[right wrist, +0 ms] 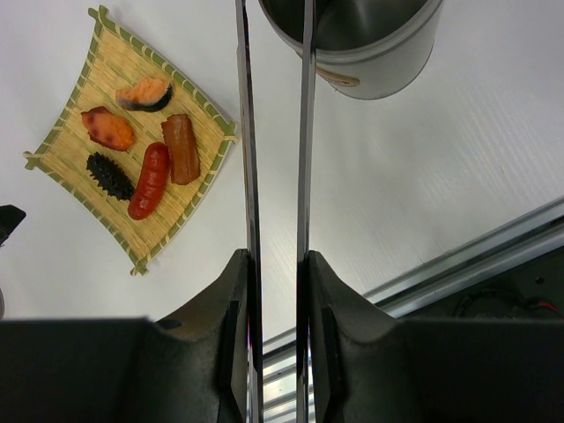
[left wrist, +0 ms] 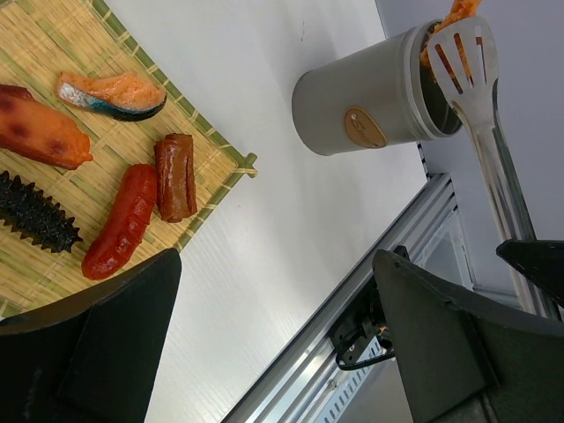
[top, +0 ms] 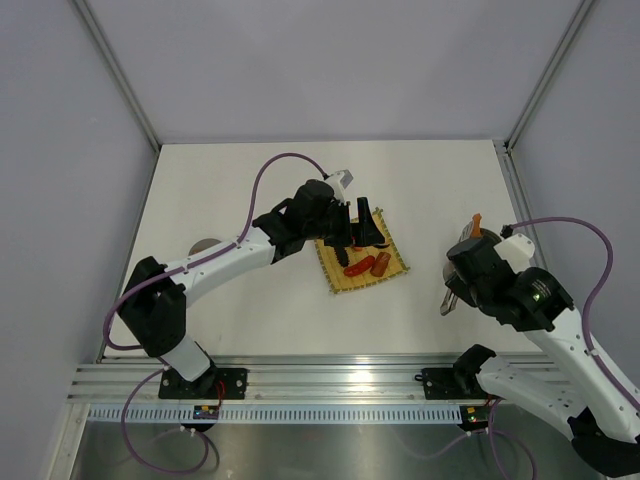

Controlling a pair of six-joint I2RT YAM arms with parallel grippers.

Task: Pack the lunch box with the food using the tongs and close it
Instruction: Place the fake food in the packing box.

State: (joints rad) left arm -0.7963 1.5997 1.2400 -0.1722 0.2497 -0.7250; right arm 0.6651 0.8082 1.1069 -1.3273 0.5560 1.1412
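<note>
The grey lunch box point(left wrist: 370, 97) stands open on the table right of the yellow mat point(right wrist: 132, 150); its rim shows in the right wrist view point(right wrist: 370, 53). My right gripper point(right wrist: 278, 291) is shut on the silver tongs point(right wrist: 249, 132), whose slotted tips point(left wrist: 463, 53) pinch an orange food piece point(left wrist: 458, 11) at the box's mouth. On the mat lie more food: a salmon slice point(right wrist: 145, 92), an orange chunk point(right wrist: 107, 128), a brown roll point(right wrist: 181, 148), a red sausage point(right wrist: 150, 181) and a dark spiky piece point(right wrist: 110, 176). My left gripper point(top: 358, 232) hangs open over the mat, holding nothing.
A shallow round grey lid point(top: 205, 245) lies on the table to the left, partly behind the left arm. An aluminium rail point(top: 330, 375) runs along the near edge. White walls enclose the table at the back and sides.
</note>
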